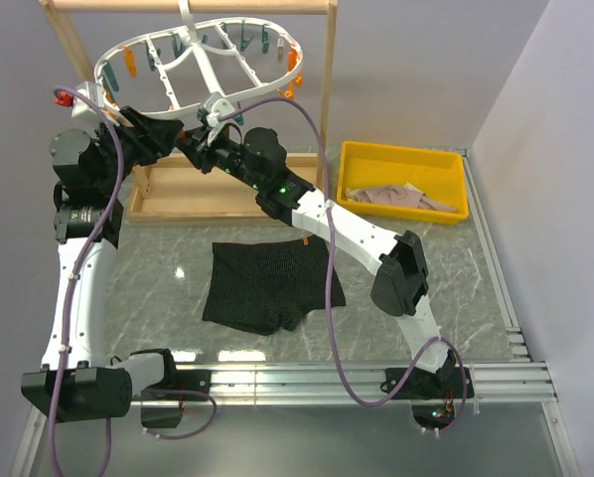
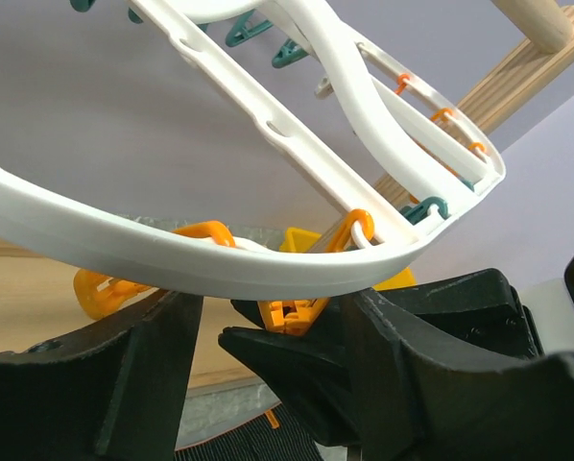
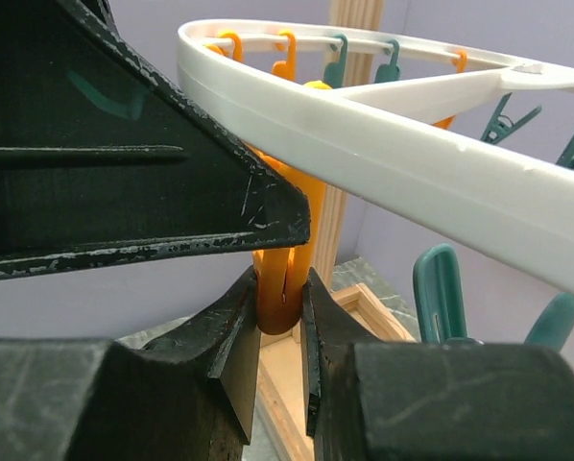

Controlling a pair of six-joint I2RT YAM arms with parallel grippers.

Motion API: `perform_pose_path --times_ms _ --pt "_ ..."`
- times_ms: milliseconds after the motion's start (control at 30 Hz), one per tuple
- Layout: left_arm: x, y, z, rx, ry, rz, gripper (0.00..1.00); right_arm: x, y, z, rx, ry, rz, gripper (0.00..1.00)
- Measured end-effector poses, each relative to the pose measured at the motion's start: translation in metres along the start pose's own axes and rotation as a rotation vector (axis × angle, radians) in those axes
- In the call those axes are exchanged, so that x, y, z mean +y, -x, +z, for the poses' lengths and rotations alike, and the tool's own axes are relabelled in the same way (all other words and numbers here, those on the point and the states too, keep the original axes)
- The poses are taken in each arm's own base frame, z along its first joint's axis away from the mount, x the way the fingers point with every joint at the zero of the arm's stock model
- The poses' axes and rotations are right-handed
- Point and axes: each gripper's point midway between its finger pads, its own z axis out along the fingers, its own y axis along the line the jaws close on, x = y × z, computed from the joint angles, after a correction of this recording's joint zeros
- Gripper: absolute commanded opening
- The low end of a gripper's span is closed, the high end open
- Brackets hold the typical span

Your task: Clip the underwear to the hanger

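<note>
Pinching an orange peg (image 3: 304, 216) under the hanger (image 2: 220, 269) rim, my right gripper (image 3: 282, 288) is clenched on it. My left gripper (image 2: 268, 312) is spread, gripping nothing. Hanger far left, long axis left-right. Underwear (image 1: 272, 286) flat on the table (image 1: 456, 278), centre, waistband far, legs pointing near.

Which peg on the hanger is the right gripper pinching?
The orange peg below the hanger, pinched in the right gripper; the teal pegs hang untouched.
</note>
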Motion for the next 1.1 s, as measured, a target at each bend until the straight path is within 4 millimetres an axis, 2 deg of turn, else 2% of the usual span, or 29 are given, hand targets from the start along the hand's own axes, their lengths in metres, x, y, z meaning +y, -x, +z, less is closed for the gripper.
perform_pose_path --times_ms 400,767,833,867,933,967,1000,1033,1067,1100 --pt "-0.0003 -0.0003 0.0084 0.002 -0.010 0.000 0.52 -0.0018 0.0004 0.0008 -0.002 -0.029 -0.029 0.00" --pt "-0.0019 0.0029 0.0095 -0.009 -0.016 0.005 0.50 -0.0027 0.0014 0.0007 -0.011 -0.041 -0.042 0.00" --pt "-0.0030 0.0040 0.0096 -0.013 -0.020 0.004 0.40 -0.0025 0.0026 0.0009 -0.016 -0.042 -0.045 0.00" --pt "-0.0038 0.0044 0.0097 -0.014 -0.022 0.002 0.25 -0.0025 0.0027 0.0010 -0.016 -0.044 -0.046 0.00" --pt "-0.0056 0.0055 0.0098 -0.018 -0.027 -0.006 0.14 -0.0019 0.0024 0.0011 -0.015 -0.045 -0.046 0.00" --pt "-0.0063 0.0056 0.0099 -0.019 -0.029 -0.009 0.05 -0.0021 0.0021 0.0010 -0.015 -0.048 -0.047 0.04" --pt "-0.0070 0.0057 0.0099 -0.019 -0.031 -0.013 0.02 -0.0022 0.0019 0.0010 -0.014 -0.048 -0.047 0.10" --pt "-0.0076 0.0061 0.0099 -0.020 -0.034 -0.011 0.01 -0.0020 0.0019 0.0010 -0.014 -0.049 -0.046 0.18" --pt "-0.0085 0.0068 0.0098 -0.022 -0.036 -0.011 0.01 -0.0020 0.0021 0.0011 -0.014 -0.049 -0.045 0.31" --pt "-0.0087 0.0073 0.0097 -0.023 -0.037 -0.012 0.01 -0.0018 0.0023 0.0010 -0.015 -0.048 -0.043 0.39"
